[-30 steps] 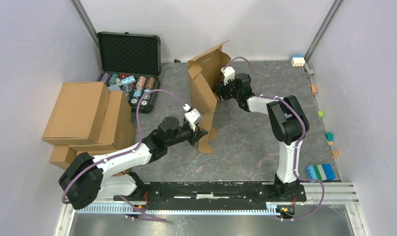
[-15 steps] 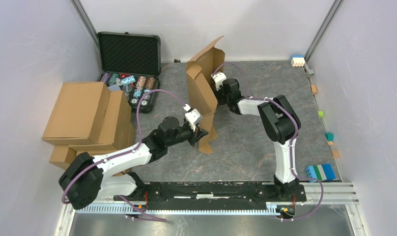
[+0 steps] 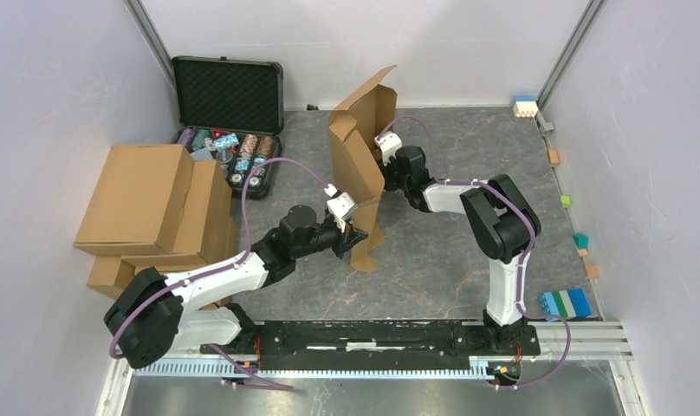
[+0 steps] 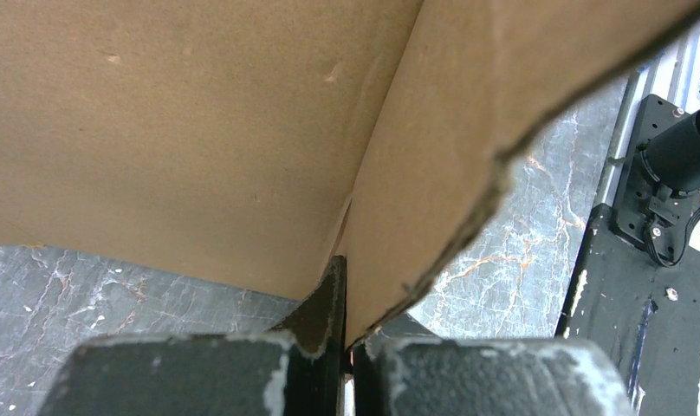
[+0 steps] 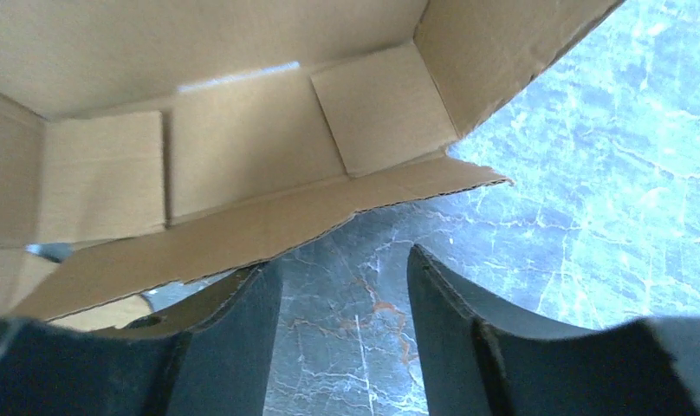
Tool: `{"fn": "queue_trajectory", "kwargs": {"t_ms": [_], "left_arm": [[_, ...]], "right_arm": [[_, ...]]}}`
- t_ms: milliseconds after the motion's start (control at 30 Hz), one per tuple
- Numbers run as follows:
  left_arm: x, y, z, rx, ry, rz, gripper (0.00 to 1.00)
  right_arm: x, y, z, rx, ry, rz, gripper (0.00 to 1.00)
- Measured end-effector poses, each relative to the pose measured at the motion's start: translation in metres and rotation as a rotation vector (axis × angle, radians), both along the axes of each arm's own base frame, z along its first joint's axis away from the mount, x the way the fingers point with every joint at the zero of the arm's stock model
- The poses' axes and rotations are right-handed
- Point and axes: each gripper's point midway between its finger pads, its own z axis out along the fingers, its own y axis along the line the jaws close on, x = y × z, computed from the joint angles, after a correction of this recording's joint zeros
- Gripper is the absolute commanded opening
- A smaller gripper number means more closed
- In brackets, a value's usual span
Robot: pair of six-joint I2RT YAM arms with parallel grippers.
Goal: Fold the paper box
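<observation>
**Half-folded paper box stands on edge between the two arms**

The paper box (image 3: 357, 166) stands upright on the grey marbled table (image 3: 450, 251), just behind the middle. Its panels are partly raised and one flap points up at the far end.

The left gripper (image 3: 353, 232) is at the box's near end, and the left wrist view shows its fingers (image 4: 325, 303) pressed together on a cardboard edge where two panels meet.

The right gripper (image 3: 379, 149) sits against the box's right side near the far end. Its fingers (image 5: 243, 321) are spread with only bare table between them. The open inside of the box and a ragged flap edge lie just beyond the tips, and contact cannot be told.

An open black case of poker chips (image 3: 228, 87) sits at the far left. A pile of brown cartons (image 3: 147, 208) lies at the left.
</observation>
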Motion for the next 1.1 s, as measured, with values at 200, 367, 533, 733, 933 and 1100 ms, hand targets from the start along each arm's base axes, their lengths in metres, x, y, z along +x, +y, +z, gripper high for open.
{"fn": "queue_trajectory", "kwargs": {"t_ms": [200, 367, 533, 733, 933, 1100], "left_arm": [[0.000, -0.001, -0.001, 0.002, 0.003, -0.004, 0.02], [0.000, -0.001, -0.001, 0.002, 0.004, -0.004, 0.02], [0.000, -0.001, -0.001, 0.002, 0.004, -0.005, 0.02], [-0.001, -0.002, -0.001, 0.001, 0.005, -0.009, 0.02], [0.000, -0.002, -0.001, 0.001, 0.006, -0.012, 0.02], [0.000, -0.003, -0.001, 0.001, 0.006, -0.012, 0.03]], "right_arm": [[0.001, 0.015, 0.032, 0.093, -0.068, 0.052, 0.40], [0.000, 0.025, 0.040, 0.134, -0.081, 0.095, 0.30], [0.004, 0.034, 0.047, 0.158, -0.087, 0.124, 0.27], [0.018, 0.050, 0.054, 0.191, -0.101, 0.155, 0.21], [0.026, 0.061, 0.043, 0.204, -0.068, 0.175, 0.21], [0.021, 0.058, 0.040, 0.204, -0.057, 0.173, 0.26]]}}
